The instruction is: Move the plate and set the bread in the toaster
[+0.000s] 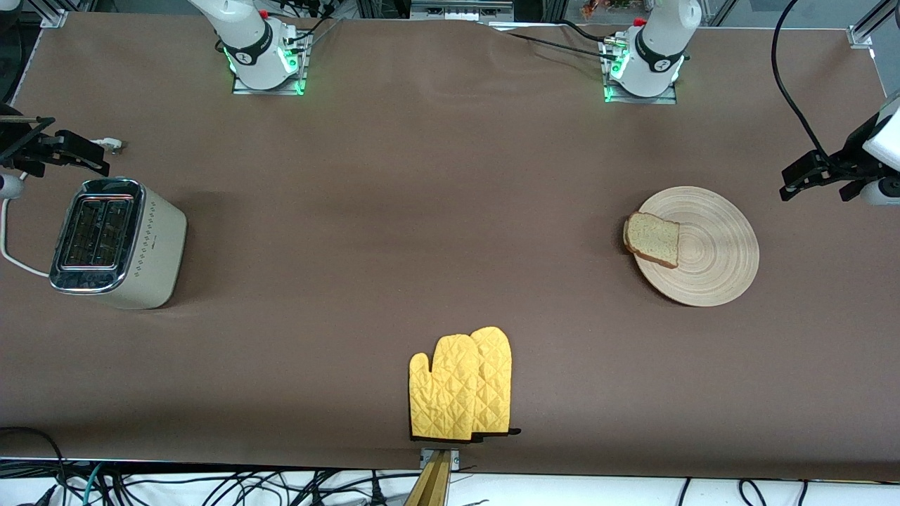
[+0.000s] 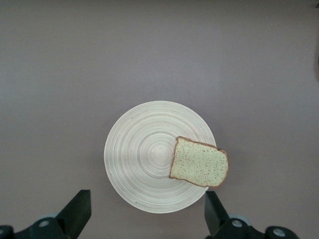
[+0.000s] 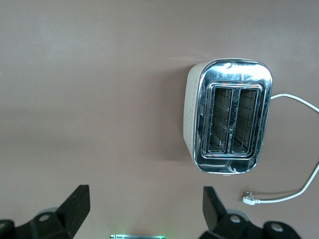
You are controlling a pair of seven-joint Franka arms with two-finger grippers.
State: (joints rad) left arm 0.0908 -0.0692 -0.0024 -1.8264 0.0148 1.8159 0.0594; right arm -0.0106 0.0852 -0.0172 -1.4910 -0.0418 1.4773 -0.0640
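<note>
**Brown table carrying four things**

The table (image 1: 450,211), covered in a plain brown sheet, is bearing the toaster (image 1: 119,242) at the right arm's end, standing upright with its white cord (image 1: 14,260) trailing beside it. The plate (image 1: 703,246) is lying flat toward the left arm's end. A pair of yellow quilted oven mitts (image 1: 460,386) is lying overlapped at the edge nearest the front camera.

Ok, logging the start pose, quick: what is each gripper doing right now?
Left gripper: open, empty, up over the table beside the round tan wooden plate.
Right gripper: open, empty, by the cream chrome-topped toaster.
</note>
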